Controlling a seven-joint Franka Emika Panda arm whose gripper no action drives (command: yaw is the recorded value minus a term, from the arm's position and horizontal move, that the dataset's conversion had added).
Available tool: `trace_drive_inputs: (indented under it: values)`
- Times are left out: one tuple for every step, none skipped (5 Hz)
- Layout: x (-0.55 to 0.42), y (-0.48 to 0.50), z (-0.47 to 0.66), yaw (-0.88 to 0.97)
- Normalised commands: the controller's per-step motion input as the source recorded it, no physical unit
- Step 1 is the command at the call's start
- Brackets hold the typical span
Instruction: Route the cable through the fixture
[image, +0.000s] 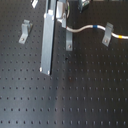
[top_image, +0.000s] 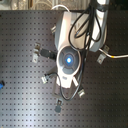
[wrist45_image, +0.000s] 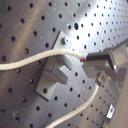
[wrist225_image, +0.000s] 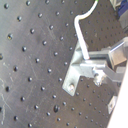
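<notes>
Gripper (wrist45_image: 86, 59) jaws pinch the white braided cable (wrist45_image: 30, 59) across the grey metal clip fixture (wrist45_image: 55, 75) at centre frame of the first wrist view; seating apparently remains.

- The black metal bench with a regular grid of small holes (image: 85, 95) fills most of both exterior views.
- In the first wrist view the same perforated surface (wrist45_image: 30, 30) looks grey, with a soft glare of light on it.
- No wall or window can be seen.
</notes>
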Motion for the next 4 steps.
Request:
trace_drive_inputs:
  values:
    - [-0.025, -0.097, 0.05, 0.00]
    - [-0.100, -0.375, 0.00, -0.46]
    - [-0.005, -0.023, 0.00, 0.00]
    - [-0.420, -0.152, 0.27, 0.03]
